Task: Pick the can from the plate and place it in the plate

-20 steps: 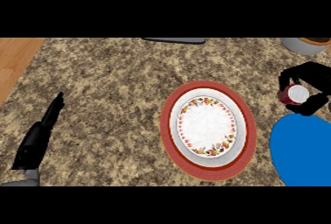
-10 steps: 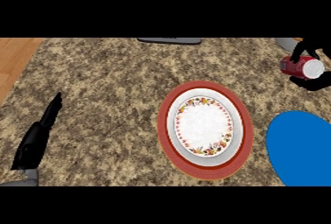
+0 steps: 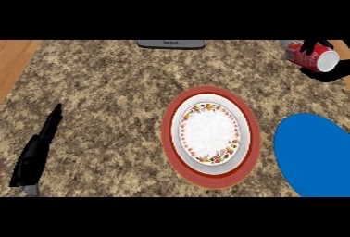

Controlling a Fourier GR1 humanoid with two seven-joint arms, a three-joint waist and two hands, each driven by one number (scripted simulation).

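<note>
A red can with a white end is held tilted at the far right top of the head view, above the counter. My right hand is curled round it, its fingers partly hiding the can. A blue plate lies at the right edge, below the can. In the middle sits a white plate with a flowered rim on a red plate. My left hand rests at the lower left with its fingers straight, away from both plates.
A grey object lies at the counter's back edge. A strip of wooden floor shows at the upper left beyond the granite counter.
My right hand has carried the can up and away from the blue plate toward the back right corner. The view has shifted slightly. The left hand stays put.
</note>
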